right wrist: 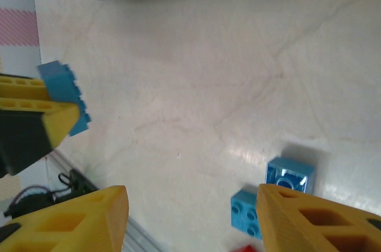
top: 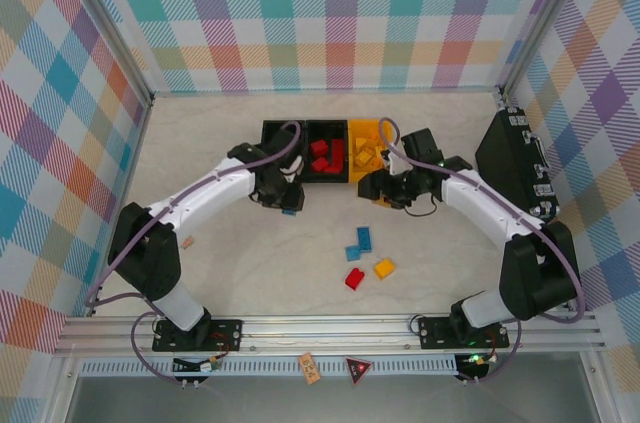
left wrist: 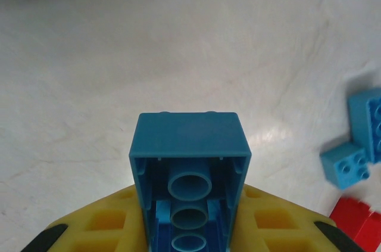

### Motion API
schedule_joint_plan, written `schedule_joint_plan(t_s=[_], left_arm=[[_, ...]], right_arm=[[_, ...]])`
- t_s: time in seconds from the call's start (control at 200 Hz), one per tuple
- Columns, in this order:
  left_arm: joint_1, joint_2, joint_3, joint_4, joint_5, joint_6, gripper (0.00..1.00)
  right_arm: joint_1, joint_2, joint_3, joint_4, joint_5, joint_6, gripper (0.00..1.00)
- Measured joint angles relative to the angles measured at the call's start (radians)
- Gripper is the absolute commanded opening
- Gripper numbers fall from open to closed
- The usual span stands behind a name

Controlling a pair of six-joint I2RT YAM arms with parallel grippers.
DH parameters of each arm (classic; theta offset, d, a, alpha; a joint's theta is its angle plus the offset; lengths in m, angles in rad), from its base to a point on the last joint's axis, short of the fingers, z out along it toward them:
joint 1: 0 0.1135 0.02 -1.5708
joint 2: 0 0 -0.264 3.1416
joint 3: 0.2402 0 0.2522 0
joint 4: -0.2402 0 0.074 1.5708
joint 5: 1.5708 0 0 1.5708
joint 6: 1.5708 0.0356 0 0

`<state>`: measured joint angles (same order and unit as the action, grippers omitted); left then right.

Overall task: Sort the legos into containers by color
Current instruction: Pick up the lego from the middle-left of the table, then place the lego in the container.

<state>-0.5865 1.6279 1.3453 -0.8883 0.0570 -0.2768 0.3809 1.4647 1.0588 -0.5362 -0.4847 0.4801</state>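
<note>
A blue lego (left wrist: 190, 156) is clamped between the yellow fingers of my left gripper (left wrist: 190, 204), which is shut on it. From above, that gripper (top: 285, 201) hangs just in front of the left black container (top: 270, 133). The middle black container (top: 312, 179) holds red legos (top: 325, 155), and the yellow-orange container (top: 352, 133) holds yellow ones. My right gripper (right wrist: 190, 207) is open with nothing in it, and from above it (top: 392, 191) sits in front of the yellow-orange container. On the table lie two blue legos (top: 364, 237) (top: 353, 253), a yellow one (top: 384, 268) and a red one (top: 355, 279).
A large flat black case (top: 515, 158) stands against the right wall. The plaid walls close in the back and sides. The metal rail (top: 330, 328) with both arm bases runs along the near edge. The loose legos lie between the two arms.
</note>
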Motion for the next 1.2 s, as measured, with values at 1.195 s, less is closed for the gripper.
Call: schedule_joint_plan(t_s=[1.195], left_arm=[[0.236,0.726,0.896,-0.109,-0.045,-0.071,0.30]], right_arm=[[0.032,0.230,0.254,0.020,0.224,0.085,0.60]])
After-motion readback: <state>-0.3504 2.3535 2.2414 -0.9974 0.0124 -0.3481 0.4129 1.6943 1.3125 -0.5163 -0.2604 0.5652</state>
